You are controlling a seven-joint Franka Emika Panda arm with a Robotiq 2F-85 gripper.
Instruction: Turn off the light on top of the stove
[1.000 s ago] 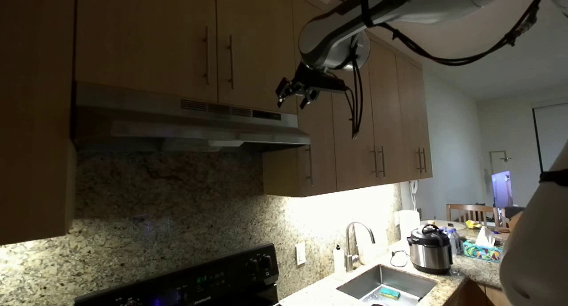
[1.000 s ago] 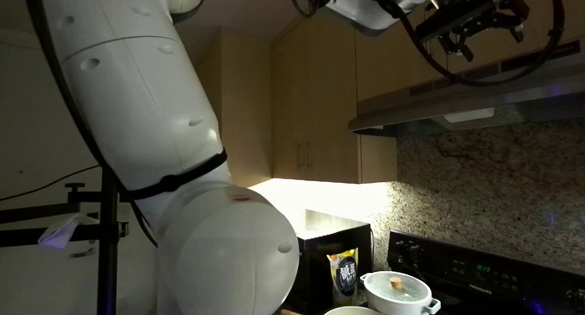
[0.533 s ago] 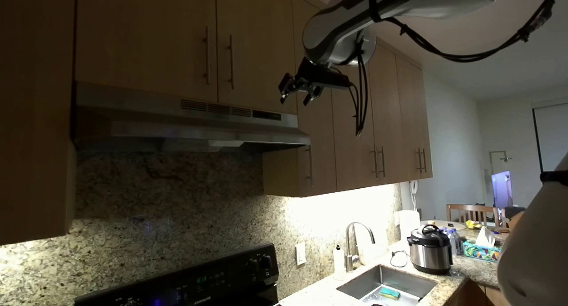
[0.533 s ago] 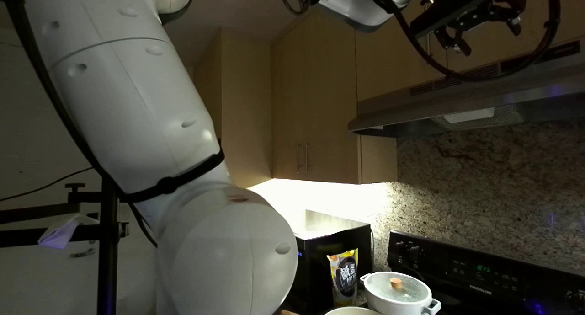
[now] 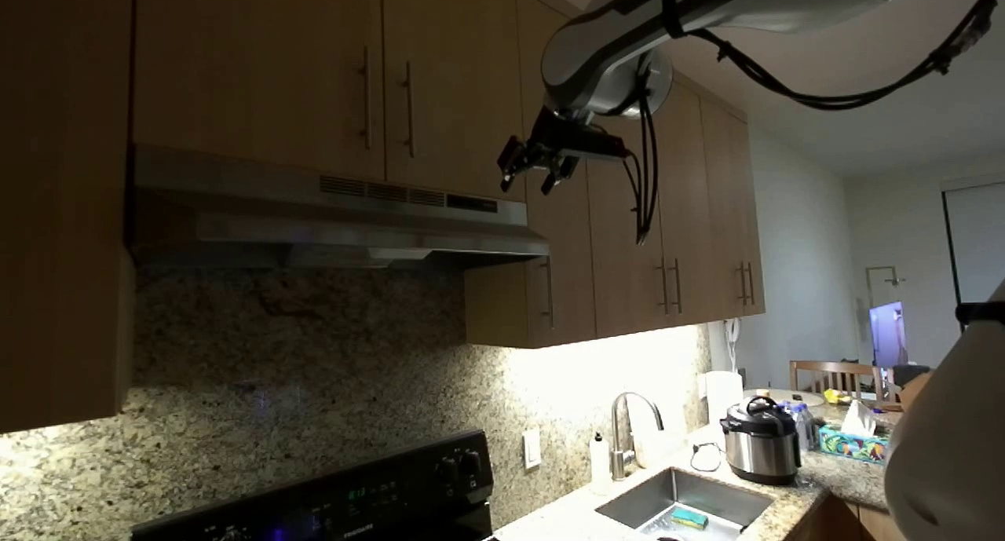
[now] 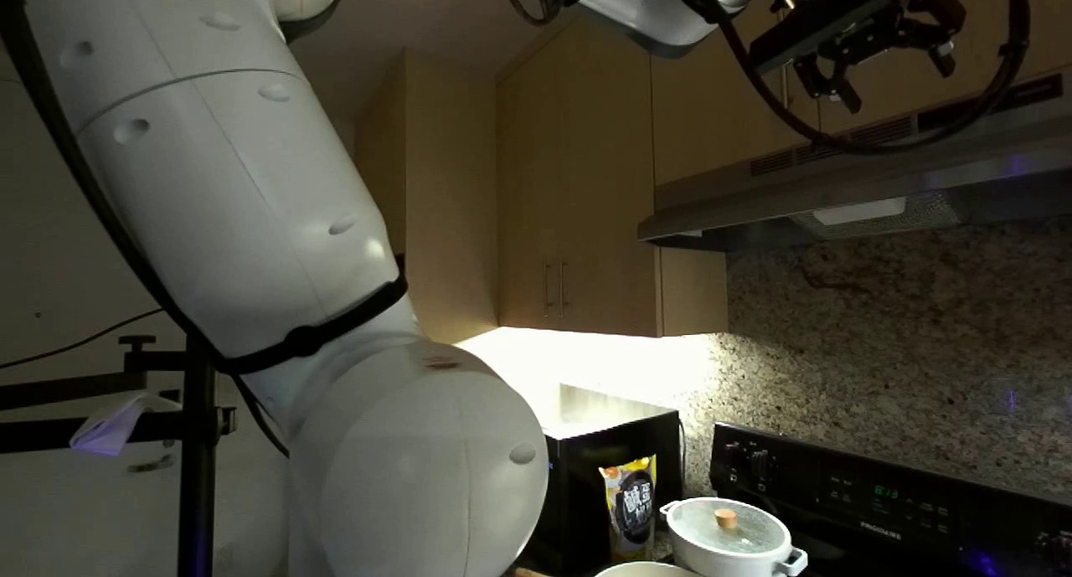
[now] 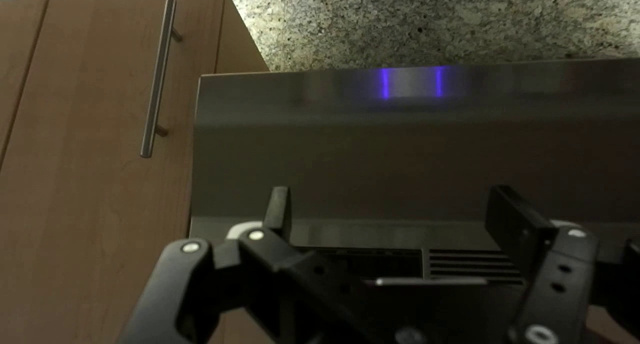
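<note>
Hood light appears unlit; the gripper needs a clean way in

In my judgement the switching is still to be done, and the step in hand is to approach the hood safely. The black two-finger gripper (image 7: 390, 188) has its fingers wide apart, and nothing is held between them. In an exterior view, the pale rectangular light cover (image 5: 399, 254) is at 8 o'clock from it, on the underside of the grey steel range hood (image 5: 330, 221), above the black stove with green clock digits (image 6: 900, 510). The cover shows no glow, and the speckled granite wall (image 6: 854, 326) below is dim; the strong brightness is under the neighbouring tall wooden cupboards (image 6: 578, 175).

To do this step well, one should move slowly toward the hood, between 8 and 9 o'clock in an exterior view. For the press, it is better to bring the fingers together into a single tip and push lightly on the narrow black control panel (image 5: 471, 203), between 8 and 9 o'clock from the gripper. I am not able to distinguish which part serves the light.

What stands in the way: the black cable loop (image 6: 875, 150) crosses in front of the hood in an exterior view, and it could catch the edge. The long silver metal handle (image 7: 159, 79), at 10 o'clock in the wrist view, is also easy to hook. Farther below, well apart, are the white round lidded pot (image 6: 727, 542), about 7 o'clock, and the rectangular steel sink (image 5: 718, 492), about 5 o'clock.
</note>
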